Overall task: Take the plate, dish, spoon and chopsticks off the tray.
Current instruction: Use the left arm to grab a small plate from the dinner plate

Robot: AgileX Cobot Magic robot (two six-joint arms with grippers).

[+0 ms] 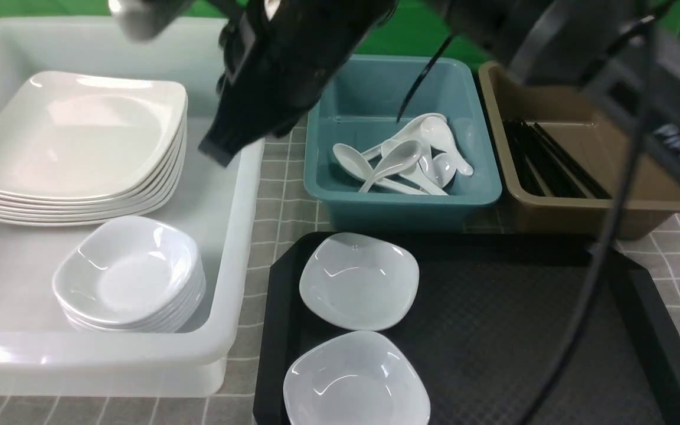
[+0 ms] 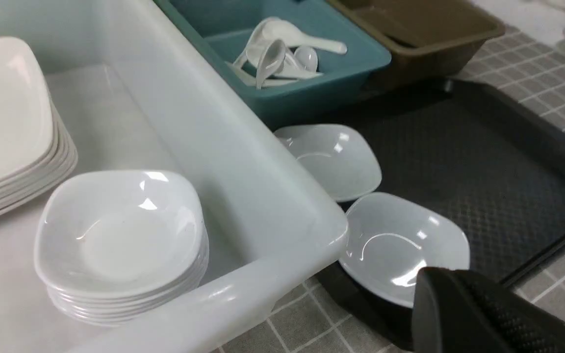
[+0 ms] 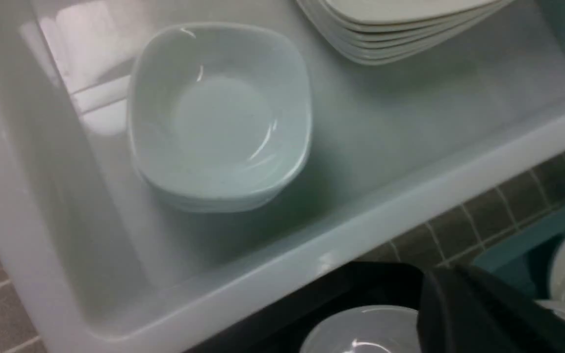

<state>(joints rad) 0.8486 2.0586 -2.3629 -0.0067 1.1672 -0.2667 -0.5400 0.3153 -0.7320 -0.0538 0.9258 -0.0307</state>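
Note:
The black tray holds two small white dishes, one farther and one nearer. No plate, spoon or chopsticks show on it. A stack of large white plates and a stack of small dishes sit in the white bin. Spoons lie in the teal bin. Chopsticks lie in the brown bin. My right gripper hangs empty over the white bin's right wall. My left gripper is high above the table; only one finger shows.
The right arm and its cables cross above the teal bin, the brown bin and the tray's right side. A thin black cable hangs over the teal bin. The grey checked tablecloth shows between the bins.

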